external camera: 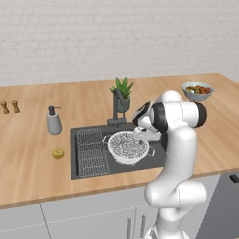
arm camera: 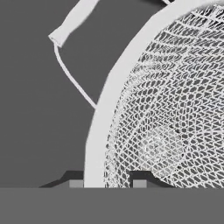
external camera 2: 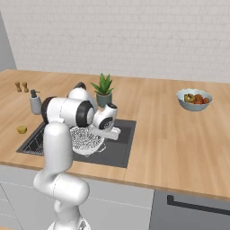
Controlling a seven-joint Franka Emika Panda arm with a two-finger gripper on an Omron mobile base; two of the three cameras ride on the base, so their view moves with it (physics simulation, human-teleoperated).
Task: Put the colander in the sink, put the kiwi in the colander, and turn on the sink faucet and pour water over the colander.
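Straddling the rim of the colander [arm camera: 175, 113], the pincer [arm camera: 107, 183] stands nearly closed, one fingertip on each side. That colander sits in the sink [external camera: 158, 158], while the kiwi [external camera: 58, 153] lies on the desk [external camera: 32, 172] left of it.

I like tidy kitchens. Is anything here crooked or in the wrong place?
The colander sits tilted in the sink, because the gripper is pinching its rim. The kiwi lies alone on the counter. Nothing is spilled or broken.
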